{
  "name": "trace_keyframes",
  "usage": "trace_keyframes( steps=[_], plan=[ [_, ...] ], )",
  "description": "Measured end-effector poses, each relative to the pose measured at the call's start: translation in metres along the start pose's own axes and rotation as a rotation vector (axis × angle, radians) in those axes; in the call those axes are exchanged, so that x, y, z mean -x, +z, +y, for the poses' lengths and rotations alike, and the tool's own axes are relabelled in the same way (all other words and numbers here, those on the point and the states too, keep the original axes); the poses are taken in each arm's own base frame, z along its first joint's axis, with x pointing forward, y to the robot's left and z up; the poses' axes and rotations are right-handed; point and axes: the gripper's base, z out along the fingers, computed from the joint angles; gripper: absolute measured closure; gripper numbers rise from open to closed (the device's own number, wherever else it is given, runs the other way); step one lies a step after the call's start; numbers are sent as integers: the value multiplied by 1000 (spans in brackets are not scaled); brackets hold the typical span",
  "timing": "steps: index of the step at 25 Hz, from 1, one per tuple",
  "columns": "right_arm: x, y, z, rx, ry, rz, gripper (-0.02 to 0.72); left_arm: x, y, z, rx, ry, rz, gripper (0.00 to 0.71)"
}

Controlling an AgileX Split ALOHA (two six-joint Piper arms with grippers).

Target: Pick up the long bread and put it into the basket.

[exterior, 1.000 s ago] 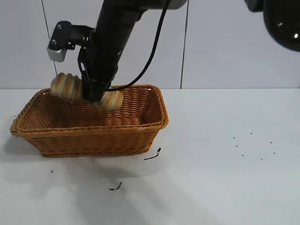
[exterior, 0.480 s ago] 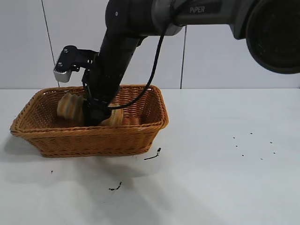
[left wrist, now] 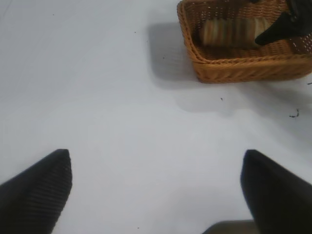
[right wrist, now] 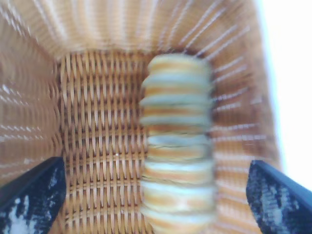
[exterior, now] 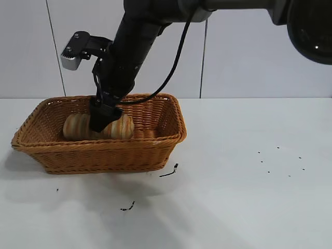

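Observation:
The long bread (exterior: 78, 126), a ridged golden-tan loaf with orange-brown stripes, lies on the floor of the wicker basket (exterior: 150, 150) at the table's left. It also shows in the right wrist view (right wrist: 178, 146) and the left wrist view (left wrist: 233, 31). My right gripper (exterior: 102, 120) hangs open just above the loaf, its fingers (right wrist: 34, 192) wide apart on either side and not touching it. My left gripper (left wrist: 156, 187) is open and empty over bare table, away from the basket (left wrist: 234, 68).
The basket sits on a white table (exterior: 233, 181). Small dark scraps (exterior: 168, 172) lie on the table in front of the basket, and dark specks (exterior: 280, 161) dot the right side. A pale panelled wall stands behind.
The right gripper lowered the bread into the basket, opened and let it go. The loaf now lies flat on the basket floor and the gripper has lifted slightly.

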Motion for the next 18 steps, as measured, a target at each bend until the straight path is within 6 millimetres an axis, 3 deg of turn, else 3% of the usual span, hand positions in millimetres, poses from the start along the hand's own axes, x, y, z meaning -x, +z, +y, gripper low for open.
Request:
trace_keyframes(
  steps=[3, 7, 13, 18],
  plan=[
    [12, -32, -4, -30, 138, -22, 14, 0, 0, 0, 0, 0, 0, 17],
    [13, -57, -7, -81, 385, 30, 14, 0, 0, 0, 0, 0, 0, 17],
    [-6, -61, -14, -165, 611, 165, 14, 0, 0, 0, 0, 0, 0, 17],
    [-39, -73, -44, -220, 785, 173, 14, 0, 0, 0, 0, 0, 0, 17]
  ],
)
